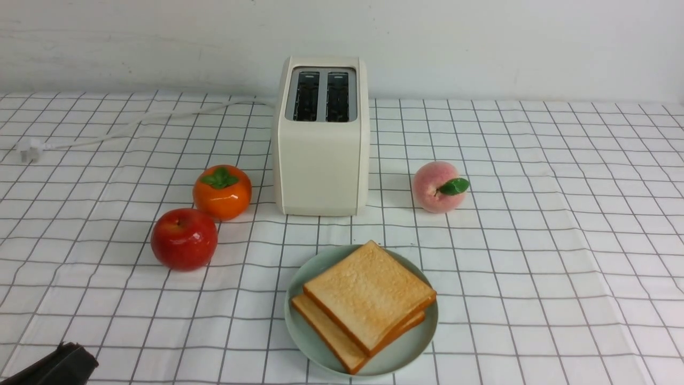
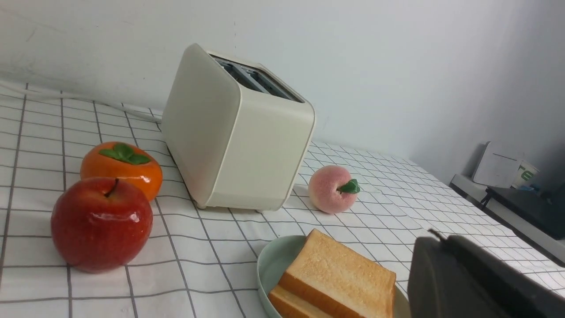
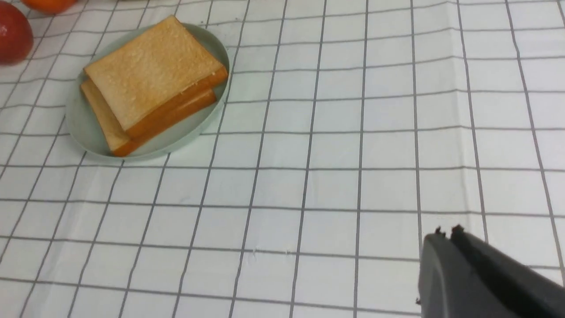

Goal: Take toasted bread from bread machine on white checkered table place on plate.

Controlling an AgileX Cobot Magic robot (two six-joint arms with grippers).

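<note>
Two golden-tan square toast slices (image 1: 368, 291) lie stacked askew on the round mint-green plate (image 1: 299, 321). The boxy cream toaster (image 1: 320, 160) has empty slots. Both the left gripper (image 2: 435, 236) and right gripper (image 3: 446, 230) are pinched together, empty. Risk: a sweeping arm could nudge the plate and slide the top slice onto the white checkered surface (image 1: 534, 267).

Two slices of toasted bread (image 1: 368, 293) sit on one plate (image 1: 299, 321), lower centre. One bread machine (image 1: 320, 166) shows two slots (image 1: 307, 96). Three fruits: one apple (image 1: 184, 239), one persimmon (image 1: 222, 191), one peach (image 1: 437, 187).
</note>
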